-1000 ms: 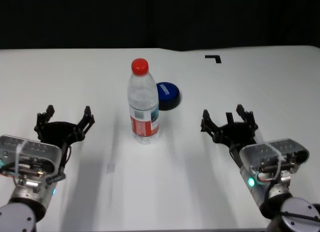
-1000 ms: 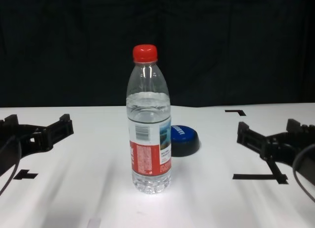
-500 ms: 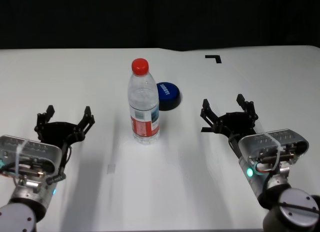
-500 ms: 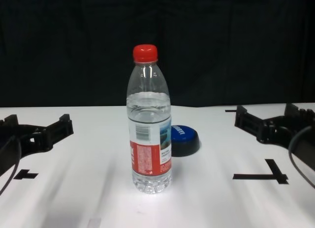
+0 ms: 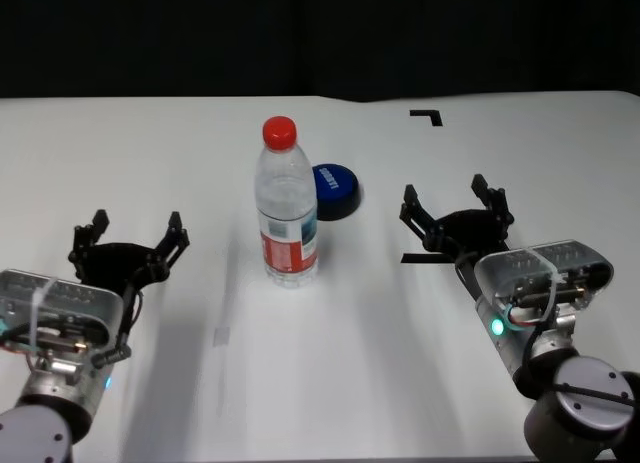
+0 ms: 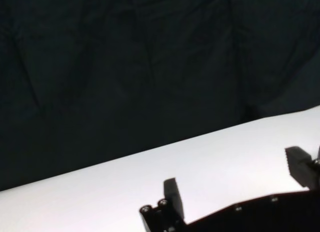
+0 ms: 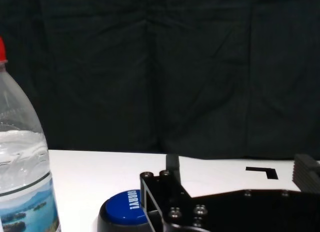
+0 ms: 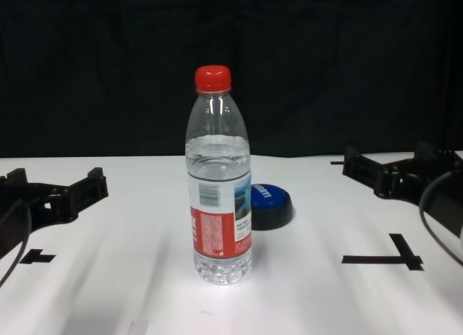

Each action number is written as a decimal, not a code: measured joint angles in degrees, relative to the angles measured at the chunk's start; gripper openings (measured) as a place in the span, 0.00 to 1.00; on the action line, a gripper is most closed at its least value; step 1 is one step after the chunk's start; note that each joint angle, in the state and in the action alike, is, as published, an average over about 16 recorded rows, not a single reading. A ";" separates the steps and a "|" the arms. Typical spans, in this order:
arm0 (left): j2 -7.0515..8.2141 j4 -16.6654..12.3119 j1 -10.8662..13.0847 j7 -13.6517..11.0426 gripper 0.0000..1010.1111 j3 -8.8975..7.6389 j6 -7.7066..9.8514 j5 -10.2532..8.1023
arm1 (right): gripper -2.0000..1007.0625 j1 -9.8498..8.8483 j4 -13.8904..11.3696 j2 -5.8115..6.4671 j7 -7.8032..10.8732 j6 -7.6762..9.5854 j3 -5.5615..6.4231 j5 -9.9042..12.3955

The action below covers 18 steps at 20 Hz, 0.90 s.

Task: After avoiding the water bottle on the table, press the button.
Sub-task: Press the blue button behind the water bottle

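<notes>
A tall clear bottle stands straight up near the middle of the white desk. It has a red cap, water inside, and a red, white and blue sticker around its lower half. Just behind it, a bit to the right, sits a low round button with a blue top and a black bottom. The button is much shorter than the bottle. From the chest view the bottle hides part of the button's left side.

The right hand hangs over the desk to the right of the button, apart from both it and the bottle. Its black fingers are spread wide and hold nothing. From the right wrist view the button shows past one finger, with the bottle off to the side.

The left hand hangs over the desk, well to the left of the bottle. Its fingers are spread wide too, and they hold nothing.

Small black tape marks lie on the desk: a corner mark far back on the right, a cross mark near the right hand, and a little one by the left hand. A dark curtain hangs behind the desk.
</notes>
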 joint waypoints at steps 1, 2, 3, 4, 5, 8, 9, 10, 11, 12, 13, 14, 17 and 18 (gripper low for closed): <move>0.00 0.00 0.00 0.00 0.99 0.00 0.00 0.00 | 1.00 0.22 0.22 -0.11 0.17 0.07 0.11 -0.12; 0.00 0.00 0.00 0.00 0.99 0.00 0.00 0.00 | 1.00 0.45 0.46 -0.22 0.35 0.14 0.24 -0.23; 0.00 0.00 0.00 0.00 0.99 0.00 0.00 0.00 | 1.00 0.67 0.70 -0.32 0.53 0.21 0.35 -0.34; 0.00 0.00 0.00 0.00 0.99 0.00 0.00 0.00 | 1.00 0.90 0.95 -0.42 0.71 0.28 0.47 -0.45; 0.00 0.00 0.00 0.00 0.99 0.00 0.00 0.00 | 1.00 1.13 1.22 -0.53 0.88 0.34 0.58 -0.55; 0.00 0.00 0.00 0.00 0.99 0.00 0.00 0.00 | 1.00 1.82 2.03 -0.80 1.41 0.55 0.89 -0.85; 0.00 0.00 0.00 0.00 0.99 0.00 0.00 0.00 | 1.00 2.06 2.32 -0.87 1.59 0.61 0.99 -0.94; 0.00 0.00 0.00 0.00 0.99 0.00 0.00 0.00 | 1.00 2.30 2.61 -0.94 1.78 0.67 1.08 -1.02; 0.00 0.00 0.00 0.00 0.99 0.00 0.00 0.00 | 1.00 2.55 2.89 -1.00 1.95 0.73 1.17 -1.09; 0.00 0.00 0.00 0.00 0.99 0.00 0.00 0.00 | 1.00 2.81 3.19 -1.07 2.12 0.79 1.25 -1.17; 0.00 0.00 0.00 0.00 0.99 0.00 0.00 0.00 | 1.00 3.07 3.49 -1.12 2.28 0.84 1.33 -1.23; 0.00 0.00 0.00 0.00 0.99 0.00 0.00 0.00 | 1.00 3.33 3.80 -1.17 2.44 0.88 1.39 -1.29; 0.00 0.00 0.00 0.00 0.99 0.00 0.00 0.00 | 1.00 4.18 4.77 -1.28 2.91 0.95 1.59 -1.40; 0.00 0.00 0.00 0.00 0.99 0.00 0.00 0.00 | 1.00 4.49 5.12 -1.30 3.04 0.96 1.64 -1.43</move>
